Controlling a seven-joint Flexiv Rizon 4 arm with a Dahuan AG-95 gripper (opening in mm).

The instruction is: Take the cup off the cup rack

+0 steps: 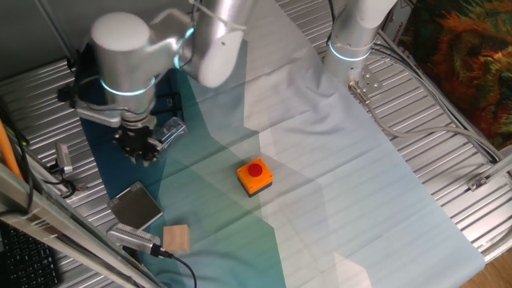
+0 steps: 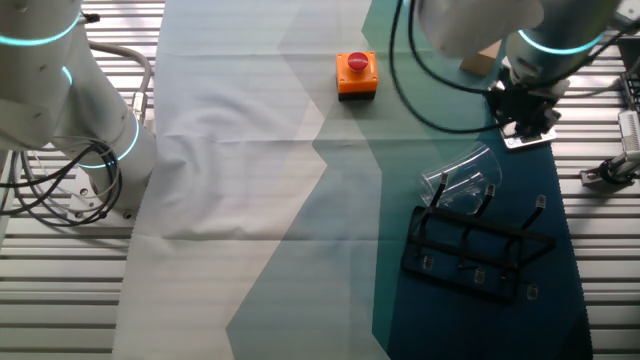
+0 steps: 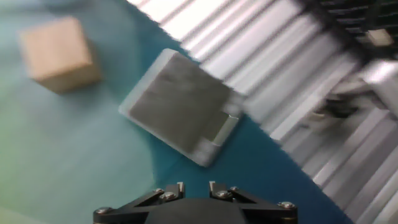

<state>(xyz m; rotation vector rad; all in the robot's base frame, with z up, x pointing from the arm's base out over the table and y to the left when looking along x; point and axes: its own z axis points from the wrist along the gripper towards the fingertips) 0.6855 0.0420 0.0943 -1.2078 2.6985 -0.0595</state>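
Cup (image 2: 463,183): clear tumbler, lying on its side on the cloth beside the cup rack (image 2: 478,252). In one fixed view it shows as a glint (image 1: 170,132) just right of the gripper.

Cup rack: black wire frame with upright pegs, standing on the dark blue part of the cloth (image 2: 250,150).

Gripper (image 2: 527,118): hangs above the cloth, apart from the cup and empty. In the other fixed view it sits up and to the right of the cup, with a bare gap between them. In the hand view (image 3: 194,188) the fingertips (image 3: 179,187) stand a narrow slot apart with nothing between them.

Digital scale: flat on the cloth, directly below the hand camera.

Wooden block (image 1: 177,238): near the scale, at the cloth's edge.

Orange button box (image 1: 254,177): mid-cloth, well apart from the gripper.
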